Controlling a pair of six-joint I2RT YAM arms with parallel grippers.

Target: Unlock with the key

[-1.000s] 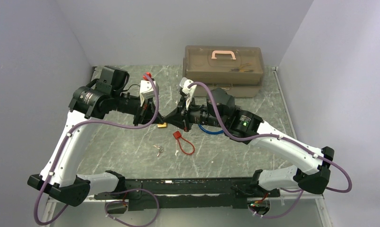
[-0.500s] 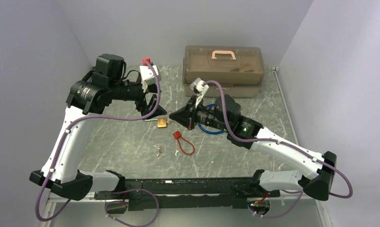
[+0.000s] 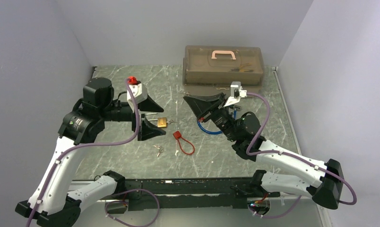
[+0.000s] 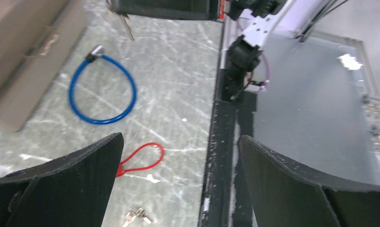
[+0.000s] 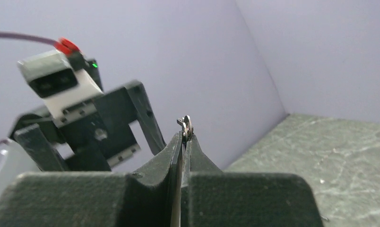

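The brass padlock point(image 3: 162, 123) lies on the marble table. In the top view it sits between the fingertips of my left gripper point(image 3: 164, 122), which is wide open and holds nothing. The left wrist view does not show the padlock between the left gripper's point(image 4: 178, 139) fingers. My right gripper point(image 3: 186, 98) hovers to the right of the padlock, apart from it and in front of the toolbox. It is shut on a small key; the key ring point(image 5: 186, 126) pokes out of the right gripper's point(image 5: 184, 135) tips. The key point(image 4: 127, 28) hangs below it in the left wrist view.
A brown toolbox point(image 3: 223, 66) stands at the back. A blue cable loop point(image 3: 209, 128) lies under the right arm. A red cable loop point(image 3: 184, 143) and a loose bunch of keys point(image 3: 159, 150) lie near the front rail point(image 3: 188, 185). Walls close both sides.
My left gripper has opened, and the padlock still rests on the table. The right gripper has pulled back to the right and upward with the key.
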